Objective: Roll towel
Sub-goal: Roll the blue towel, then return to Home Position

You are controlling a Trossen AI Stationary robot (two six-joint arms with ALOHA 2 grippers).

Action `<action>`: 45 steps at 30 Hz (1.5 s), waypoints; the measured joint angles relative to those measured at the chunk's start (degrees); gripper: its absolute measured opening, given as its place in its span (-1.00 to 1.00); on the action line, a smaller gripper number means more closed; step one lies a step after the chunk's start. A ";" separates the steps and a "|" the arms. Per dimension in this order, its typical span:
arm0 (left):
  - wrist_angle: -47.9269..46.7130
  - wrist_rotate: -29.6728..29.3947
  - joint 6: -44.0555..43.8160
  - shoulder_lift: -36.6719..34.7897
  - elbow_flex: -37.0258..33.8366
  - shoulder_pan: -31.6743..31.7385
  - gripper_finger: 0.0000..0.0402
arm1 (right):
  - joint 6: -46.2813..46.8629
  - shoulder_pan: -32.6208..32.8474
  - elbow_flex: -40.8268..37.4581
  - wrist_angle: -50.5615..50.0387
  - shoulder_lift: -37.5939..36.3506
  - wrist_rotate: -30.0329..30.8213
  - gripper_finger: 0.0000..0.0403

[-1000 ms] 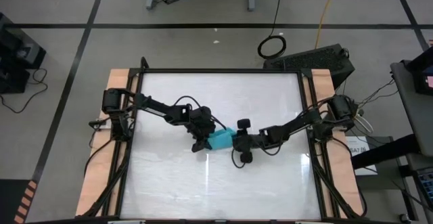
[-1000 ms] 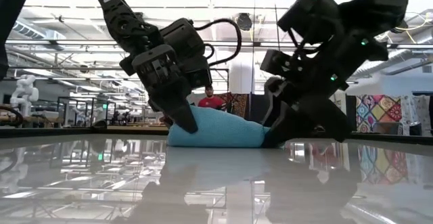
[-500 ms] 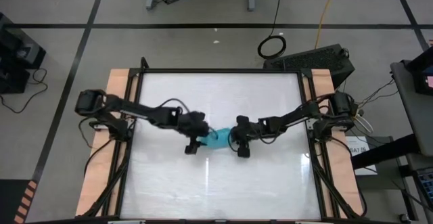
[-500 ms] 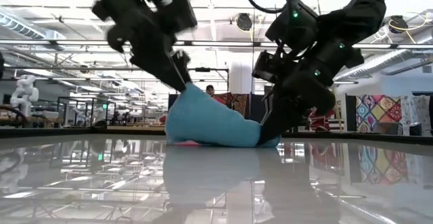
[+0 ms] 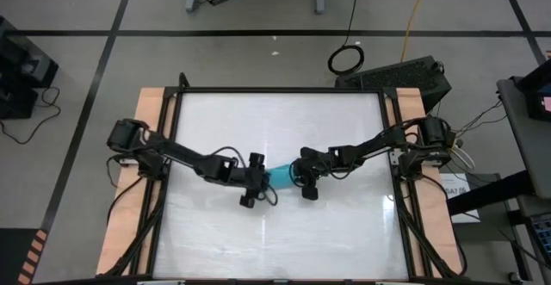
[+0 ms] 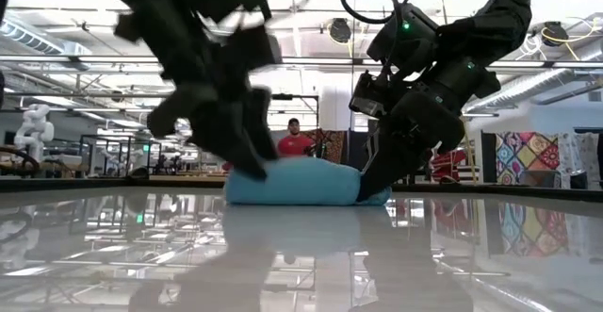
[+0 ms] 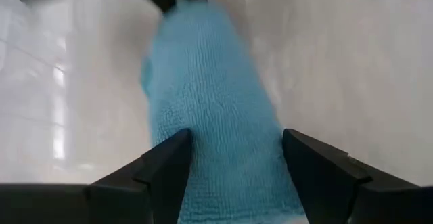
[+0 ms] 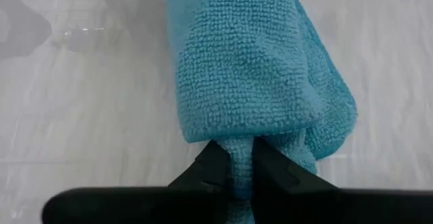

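The left gripper (image 5: 261, 187) sits just at nine o'clock of the table's (image 5: 215, 121) centre, its fingers (image 7: 159, 170) spread wide on either side of the towel's (image 5: 281, 176) near end, with no gap showing between each pad and the cloth. The towel lies as a short bunched roll at the table's centre, stretching toward three o'clock. There the right gripper (image 5: 303, 178) has its jaws nearly closed, pinching a fold of the towel's far end (image 8: 240, 163).
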 joint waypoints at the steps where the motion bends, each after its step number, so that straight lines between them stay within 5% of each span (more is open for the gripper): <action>1: 0.01 1.88 -1.10 1.10 0.00 0.77 0.19 | 0.42 0.00 -0.01 0.02 0.00 0.00 -0.85; 5: 0.30 10.83 -6.48 4.72 0.09 3.25 0.19 | 1.28 0.00 -0.02 -0.04 0.02 0.09 -0.85; 14: 0.25 13.03 -8.27 4.97 0.18 5.21 0.19 | 0.48 0.17 -0.07 -1.61 -1.58 0.09 -0.77; 26: -4.96 14.32 -9.66 -8.09 0.27 5.22 0.19 | -3.18 2.30 -0.35 -21.16 -24.99 0.20 0.03; 35: -10.54 3.55 -9.52 -19.27 -2.41 3.80 0.19 | -4.83 5.67 -0.33 -30.67 -40.23 0.70 0.13; 45: 6.18 -1.22 -11.23 -35.10 -19.02 3.03 0.19 | -4.82 7.71 -10.53 -27.98 -55.76 2.49 -0.01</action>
